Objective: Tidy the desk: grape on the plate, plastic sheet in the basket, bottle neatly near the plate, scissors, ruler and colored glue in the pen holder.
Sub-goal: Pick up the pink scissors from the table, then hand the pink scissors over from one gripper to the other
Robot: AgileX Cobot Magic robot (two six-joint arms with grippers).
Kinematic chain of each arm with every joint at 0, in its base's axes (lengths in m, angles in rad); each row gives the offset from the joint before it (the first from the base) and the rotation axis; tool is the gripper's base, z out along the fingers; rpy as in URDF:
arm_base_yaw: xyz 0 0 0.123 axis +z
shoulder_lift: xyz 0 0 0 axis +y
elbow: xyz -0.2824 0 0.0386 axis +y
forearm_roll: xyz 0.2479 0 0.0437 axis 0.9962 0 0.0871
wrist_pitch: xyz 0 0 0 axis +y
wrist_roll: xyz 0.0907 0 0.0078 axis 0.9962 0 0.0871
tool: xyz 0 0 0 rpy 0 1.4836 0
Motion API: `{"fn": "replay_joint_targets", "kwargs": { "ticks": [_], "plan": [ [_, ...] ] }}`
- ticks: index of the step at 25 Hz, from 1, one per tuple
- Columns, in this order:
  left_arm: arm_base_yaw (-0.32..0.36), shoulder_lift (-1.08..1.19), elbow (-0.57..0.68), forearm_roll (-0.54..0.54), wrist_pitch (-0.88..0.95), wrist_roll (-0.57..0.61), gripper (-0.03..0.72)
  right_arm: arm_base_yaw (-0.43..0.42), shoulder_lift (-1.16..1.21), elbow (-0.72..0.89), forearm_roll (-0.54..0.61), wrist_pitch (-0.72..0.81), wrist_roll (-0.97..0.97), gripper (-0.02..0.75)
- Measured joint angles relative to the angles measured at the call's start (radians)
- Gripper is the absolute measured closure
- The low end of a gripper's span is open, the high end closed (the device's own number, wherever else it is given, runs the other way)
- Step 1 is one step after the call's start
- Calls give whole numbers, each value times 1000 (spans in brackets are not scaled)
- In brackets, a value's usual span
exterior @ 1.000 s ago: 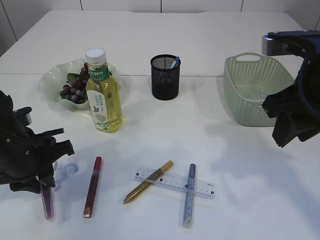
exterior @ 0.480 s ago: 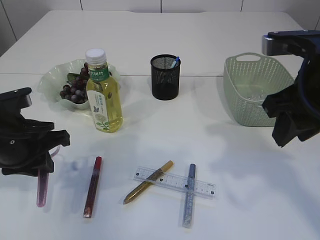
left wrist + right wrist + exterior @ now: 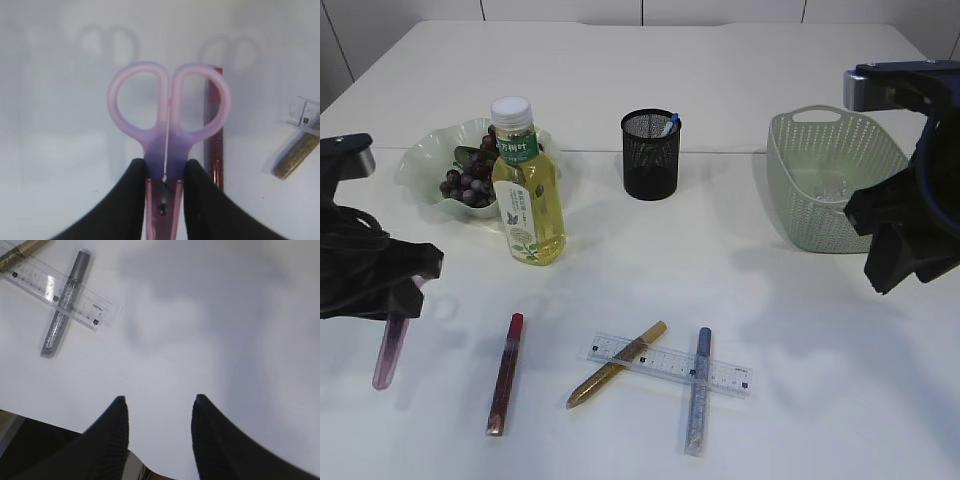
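My left gripper (image 3: 402, 300) (image 3: 165, 172) is shut on the purple scissors (image 3: 169, 115) just below the handle loops, and they hang off the table (image 3: 388, 350) at the front left. Red glue (image 3: 505, 372) (image 3: 215, 135), gold glue (image 3: 616, 363) and silver glue (image 3: 698, 390) (image 3: 65, 305) lie at the front, with the clear ruler (image 3: 670, 365) (image 3: 60, 289) across the last two. The grapes (image 3: 468, 182) sit on the plate (image 3: 425, 160), beside the bottle (image 3: 526, 190). My right gripper (image 3: 892, 272) (image 3: 159, 400) hovers open and empty. The plastic sheet is hidden.
The black mesh pen holder (image 3: 650, 155) stands at the back centre with a blue pen in it. The green basket (image 3: 828, 180) is at the back right, just behind my right arm. Bare tabletop lies between the glue sticks and the basket.
My left gripper has risen, lifting the scissors off the table. The right arm has not moved.
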Motion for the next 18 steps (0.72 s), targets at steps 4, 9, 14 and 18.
{"fn": "replay_joint_targets", "kwargs": {
  "ticks": [4,9,14,18],
  "plan": [
    [0,-39,0,-23,0,127,524,0,0,0,0,0,0,393],
    [0,-74,1,-71,-4,271,524,0,0,0,0,0,0,393],
    [0,-84,2,-207,-35,453,524,0,0,0,28,-3,0,393],
    [0,-84,4,-387,-54,643,524,0,0,0,45,-6,0,393]
  ]
}}
